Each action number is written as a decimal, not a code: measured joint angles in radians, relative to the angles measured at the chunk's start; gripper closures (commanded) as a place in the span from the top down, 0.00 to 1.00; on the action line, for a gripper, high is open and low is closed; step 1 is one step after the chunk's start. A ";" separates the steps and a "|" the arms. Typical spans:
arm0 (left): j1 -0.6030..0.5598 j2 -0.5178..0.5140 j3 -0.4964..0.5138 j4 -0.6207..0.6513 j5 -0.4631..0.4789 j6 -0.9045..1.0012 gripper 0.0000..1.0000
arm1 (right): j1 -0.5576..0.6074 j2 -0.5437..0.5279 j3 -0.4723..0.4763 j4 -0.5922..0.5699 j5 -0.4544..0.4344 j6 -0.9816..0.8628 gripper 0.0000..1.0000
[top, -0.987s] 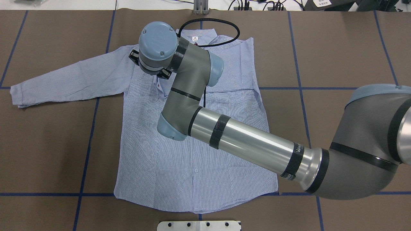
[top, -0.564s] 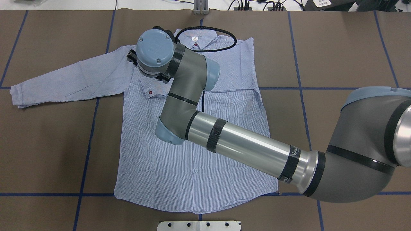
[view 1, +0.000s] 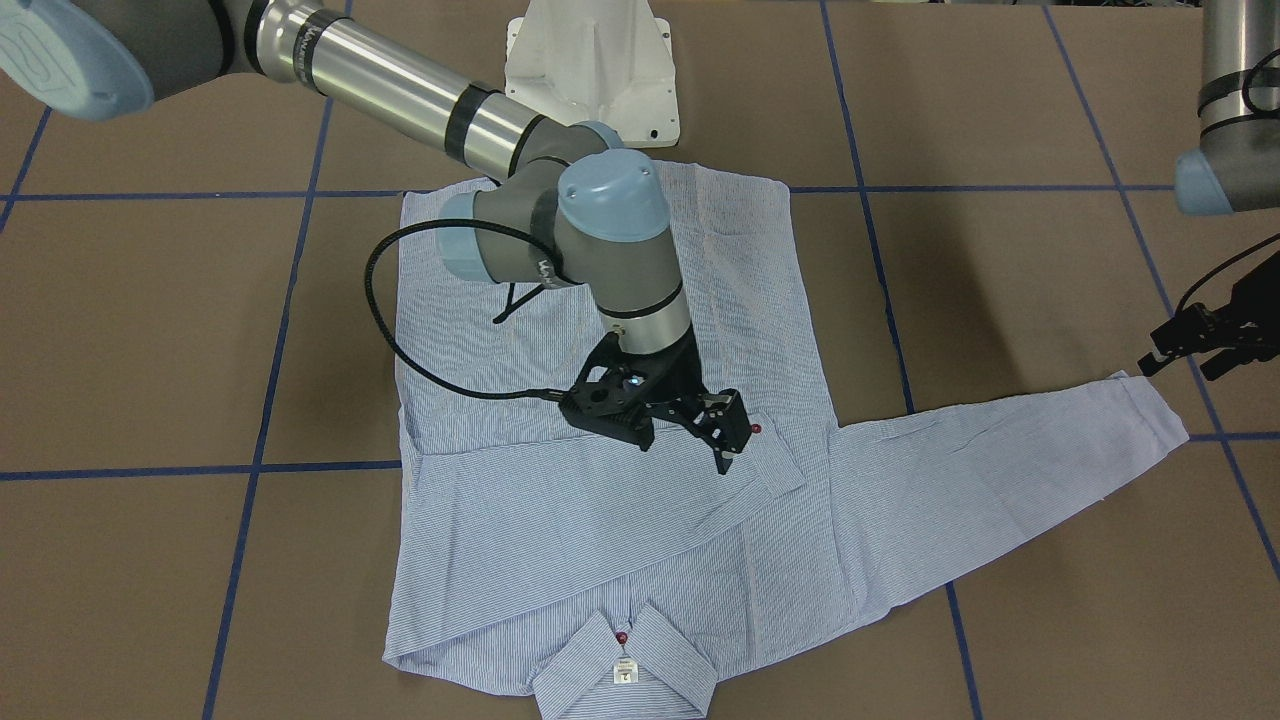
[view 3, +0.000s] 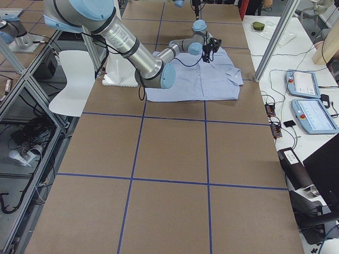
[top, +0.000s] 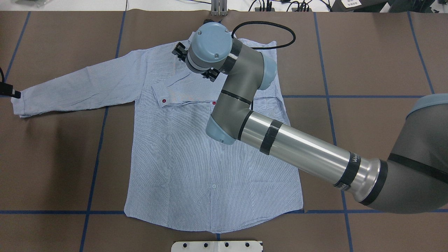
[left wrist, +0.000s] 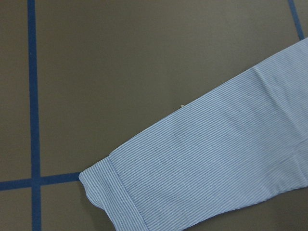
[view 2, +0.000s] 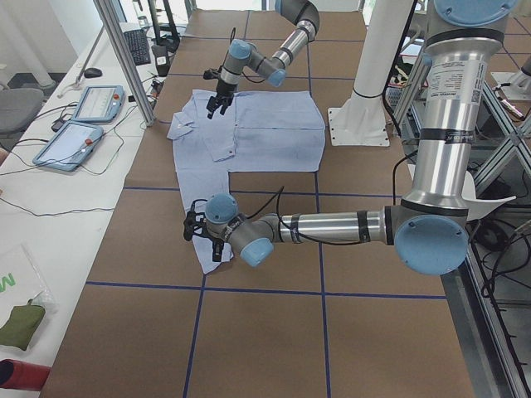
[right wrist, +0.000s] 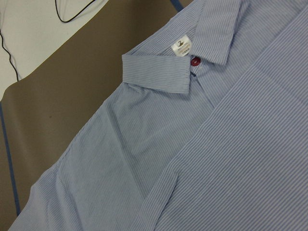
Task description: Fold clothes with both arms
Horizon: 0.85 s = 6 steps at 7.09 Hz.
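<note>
I see the shirt (top: 196,168) flat on the counter (top: 367,52), one sleeve folded across its chest. Right claw (view 1: 688,440) spread, empty, just above the folded cuff (view 1: 770,455). Left claw (view 1: 1185,352) beside the outstretched cuff (view 1: 1150,405), open and empty.

A robotics lab: a brown desk (top: 45,157) gridded with blue tape (top: 52,212), teach pendants (view 3: 312,116) beside it, aluminium frame posts (view 2: 124,62) and a white robot pedestal (view 1: 590,60).

Your shirt (top: 196,157) is light blue with fine white stripes, its buttons (top: 164,101) dark red, its neck label (view 1: 625,672) white. Under the shirt, the table (top: 52,157) is brown, crossed by blue lines (top: 93,168).
</note>
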<state>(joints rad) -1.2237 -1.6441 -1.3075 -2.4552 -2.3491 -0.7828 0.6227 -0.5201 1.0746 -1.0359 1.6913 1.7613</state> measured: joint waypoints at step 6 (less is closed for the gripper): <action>0.041 -0.039 0.150 -0.093 0.057 -0.077 0.36 | 0.009 -0.034 0.033 0.000 0.007 -0.003 1.00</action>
<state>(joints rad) -1.1828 -1.6828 -1.1580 -2.5477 -2.2919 -0.8598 0.6317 -0.5546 1.1073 -1.0354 1.6981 1.7580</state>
